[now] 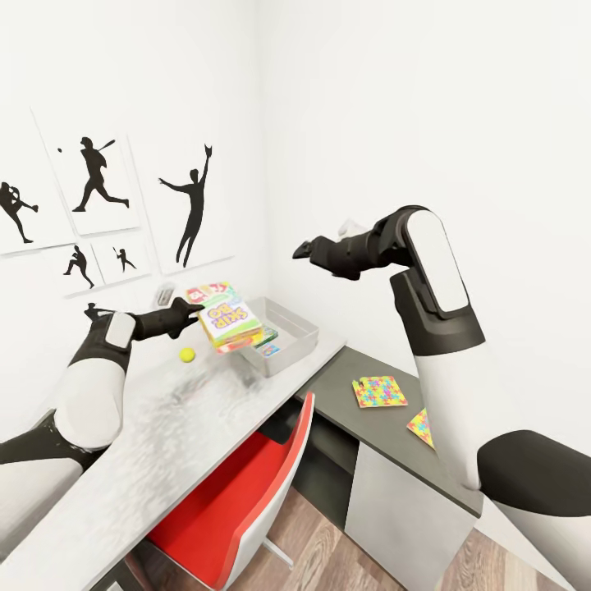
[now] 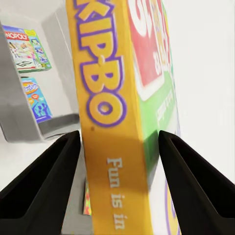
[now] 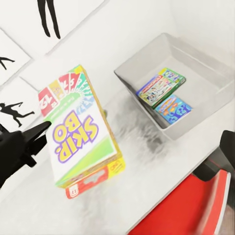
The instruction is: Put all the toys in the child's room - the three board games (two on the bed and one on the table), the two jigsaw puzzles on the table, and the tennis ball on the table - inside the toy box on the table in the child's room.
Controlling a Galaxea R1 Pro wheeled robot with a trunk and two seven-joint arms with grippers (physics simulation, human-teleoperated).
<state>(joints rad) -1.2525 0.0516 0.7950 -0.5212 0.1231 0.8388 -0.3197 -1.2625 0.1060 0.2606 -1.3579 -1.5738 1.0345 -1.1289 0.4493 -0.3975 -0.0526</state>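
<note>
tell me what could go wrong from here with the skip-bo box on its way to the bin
1. The left gripper holds the Skip-Bo box by one edge only, most of it hanging free, so it might tilt or slip out.
2. The toy box already holds two game boxes, so this one may land on them at a slant.
3. The tennis ball lies near the path and could get knocked.

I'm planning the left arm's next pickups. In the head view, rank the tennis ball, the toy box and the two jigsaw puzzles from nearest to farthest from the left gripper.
1. Tennis ball, just below the left gripper.
2. Toy box, past the held Skip-Bo box.
3. Jigsaw puzzle, on the dark cabinet top.
4. Second jigsaw puzzle, near the right arm.
</note>
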